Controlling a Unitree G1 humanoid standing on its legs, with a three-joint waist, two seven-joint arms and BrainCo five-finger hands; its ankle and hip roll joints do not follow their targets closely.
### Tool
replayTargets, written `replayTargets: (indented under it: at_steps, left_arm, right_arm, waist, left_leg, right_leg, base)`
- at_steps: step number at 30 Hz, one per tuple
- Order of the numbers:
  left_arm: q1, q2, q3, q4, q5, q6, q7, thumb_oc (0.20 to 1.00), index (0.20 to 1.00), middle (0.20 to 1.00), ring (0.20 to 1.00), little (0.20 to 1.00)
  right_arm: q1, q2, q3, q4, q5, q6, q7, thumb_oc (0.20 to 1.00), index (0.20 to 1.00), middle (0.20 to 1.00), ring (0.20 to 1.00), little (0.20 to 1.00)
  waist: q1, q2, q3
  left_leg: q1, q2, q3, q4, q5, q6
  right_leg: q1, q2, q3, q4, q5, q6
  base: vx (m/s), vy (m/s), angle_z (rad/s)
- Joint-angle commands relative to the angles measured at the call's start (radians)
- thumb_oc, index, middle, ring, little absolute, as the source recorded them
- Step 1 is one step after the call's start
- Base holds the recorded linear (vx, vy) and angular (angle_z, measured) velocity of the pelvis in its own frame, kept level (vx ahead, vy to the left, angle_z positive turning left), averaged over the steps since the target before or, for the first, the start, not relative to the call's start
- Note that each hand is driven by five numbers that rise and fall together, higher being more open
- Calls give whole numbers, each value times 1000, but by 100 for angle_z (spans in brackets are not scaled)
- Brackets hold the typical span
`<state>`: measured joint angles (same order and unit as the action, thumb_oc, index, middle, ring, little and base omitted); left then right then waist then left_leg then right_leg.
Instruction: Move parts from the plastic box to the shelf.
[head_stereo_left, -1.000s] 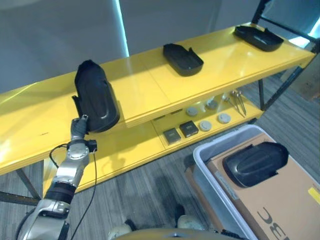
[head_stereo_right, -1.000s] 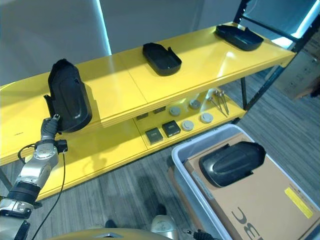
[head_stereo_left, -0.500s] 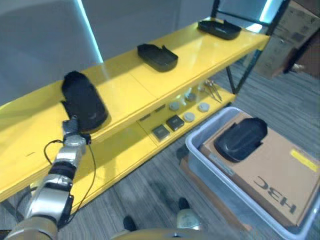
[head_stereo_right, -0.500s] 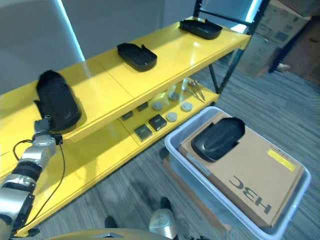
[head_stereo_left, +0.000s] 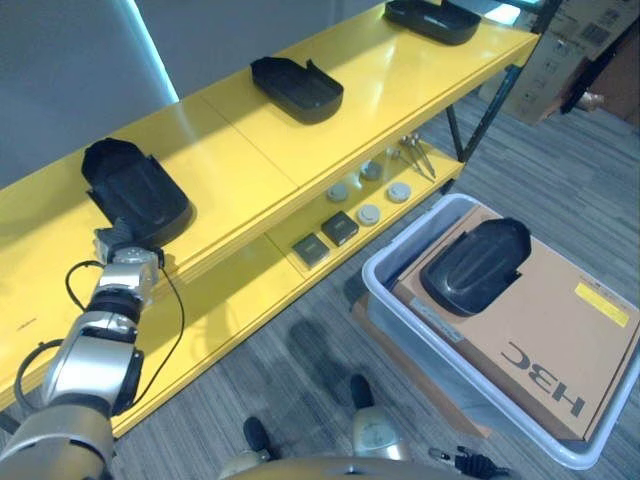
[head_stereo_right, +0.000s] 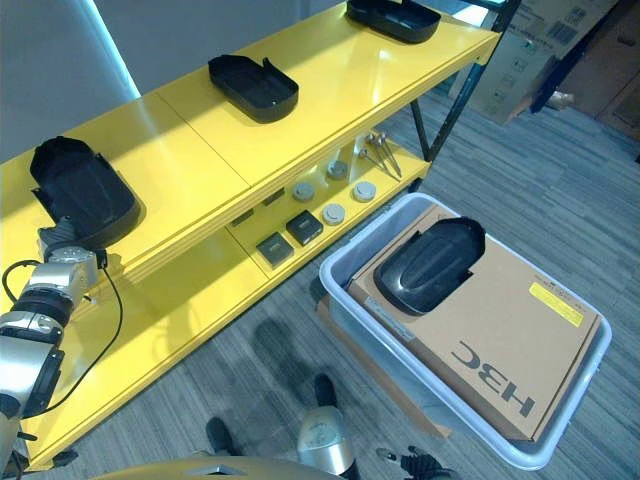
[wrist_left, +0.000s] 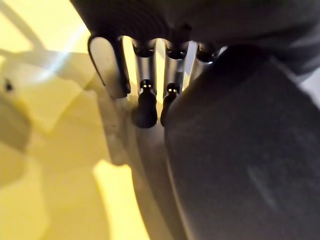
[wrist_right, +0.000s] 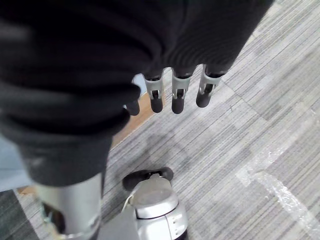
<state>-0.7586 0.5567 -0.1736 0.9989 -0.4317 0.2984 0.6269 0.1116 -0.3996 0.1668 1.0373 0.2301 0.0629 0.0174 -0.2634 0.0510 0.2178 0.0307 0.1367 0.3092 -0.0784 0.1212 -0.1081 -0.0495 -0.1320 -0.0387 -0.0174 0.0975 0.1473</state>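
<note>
One black part (head_stereo_left: 476, 266) remains in the plastic box (head_stereo_left: 400, 275) at four o'clock, a smooth domed shell on cardboard. At nine o'clock the left hand (head_stereo_left: 122, 246) touches a hollow tray-like part (head_stereo_left: 135, 191) on the shelf (head_stereo_left: 240, 150) (grip cannot be judged). Two more sit farther along. Right hand (wrist_right: 172, 95) hangs relaxed.

— What sits on the shelf (head_stereo_left: 400, 80)?
— I see three parts on top: left part (head_stereo_left: 135, 190), middle part (head_stereo_left: 296, 88), right part (head_stereo_left: 432, 18).
— And the box?
— The plastic box (head_stereo_left: 400, 315) stands on the floor, right of the shelf — a carton (head_stereo_left: 560, 340) in it, one part (head_stereo_left: 476, 266) on that.
</note>
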Motion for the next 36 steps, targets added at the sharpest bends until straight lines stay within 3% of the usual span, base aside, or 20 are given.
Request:
replayTargets:
  at_steps: [1, 7, 13, 14, 15, 19, 31, 32, 36]
  left_arm:
    - [-51, 40, 17, 72, -32, -27, -15, 200, 200, 200, 200, 200]
    - [-41, 47, 19, 61, -45, -23, -26, 200, 200, 200, 200, 200]
    - [-9, 35, 39, 71, -47, -12, -46, 200, 200, 200, 200, 200]
    - [-1, 32, 41, 72, -45, -13, -49, 533, 533, 533, 533, 533]
    - [6, 31, 43, 72, -43, -15, -53, 1000, 1000, 1000, 1000, 1000]
    - [19, 31, 47, 87, -30, -15, -75, 1000, 1000, 1000, 1000, 1000]
    - [31, 35, 51, 92, -7, -17, -87, 1000, 1000, 1000, 1000, 1000]
    - [-5, -35, -35, 1, -41, -132, -70, 1000, 1000, 1000, 1000, 1000]
    - [-39, -45, -41, 8, -33, -131, -42, 1000, 1000, 1000, 1000, 1000]
  right_arm:
    - [15, -15, 50, -15, 9, -11, 31, 1000, 1000, 1000, 1000, 1000]
    - [31, -16, 57, -55, 73, -32, 108, 1000, 1000, 1000, 1000, 1000]
    - [59, -5, 87, -130, 50, -116, 119, 1000, 1000, 1000, 1000, 1000]
    - [61, -7, 91, -146, 53, -111, 142, 1000, 1000, 1000, 1000, 1000]
    - [66, -8, 94, -163, 60, -93, 164, 1000, 1000, 1000, 1000, 1000]
    - [83, -8, 114, -187, 112, -83, 230, 1000, 1000, 1000, 1000, 1000]
    - [94, -10, 127, -204, 124, -97, 230, 1000, 1000, 1000, 1000, 1000]
    - [21, -46, 111, -319, 287, -95, 175, 1000, 1000, 1000, 1000, 1000]
    - [18, -28, 105, -305, 243, -102, 194, 1000, 1000, 1000, 1000, 1000]
  waist:
    - [-8, -29, 11]
    - [-7, -29, 11]
    - [-2, -34, -12]
    - [-2, -35, -15]
    - [-2, -35, -18]
    - [1, -39, -32]
    - [10, -37, -55]
    - [-8, -64, 12]
    - [-21, -67, 29]
  left_leg:
    - [-40, 32, -12, 144, -93, 24]
    - [-30, 38, -14, 143, -90, 21]
    - [-15, 40, -14, 142, -94, 21]
    - [-12, 40, -14, 139, -94, 21]
    - [-8, 39, -14, 138, -94, 21]
    - [4, 40, -12, 136, -97, 20]
    - [30, 37, -7, 111, -92, 17]
    - [-53, 71, -39, 184, -63, 20]
    - [-57, 43, -27, 199, -87, 31]
  right_leg:
    - [-29, 11, 1, 97, -86, -3]
    - [-16, 11, -3, 95, -90, -6]
    - [4, 9, -15, 91, -95, -6]
    - [9, 9, -16, 88, -96, -6]
    - [12, 9, -16, 87, -96, -6]
    - [25, 9, -22, 86, -100, -5]
    - [52, 5, -35, 68, -97, 3]
    - [-74, 19, -14, 197, -92, -13]
    - [-95, -19, 13, 204, -70, 21]
  base:
    - [0, 0, 0]
    - [0, 0, 0]
    - [15, -16, 0]
    - [29, -32, 1]
    - [0, 0, 0]
    - [37, -30, 2]
    - [0, -1, 0]
    - [-58, 95, -2]
    - [-66, 159, 0]
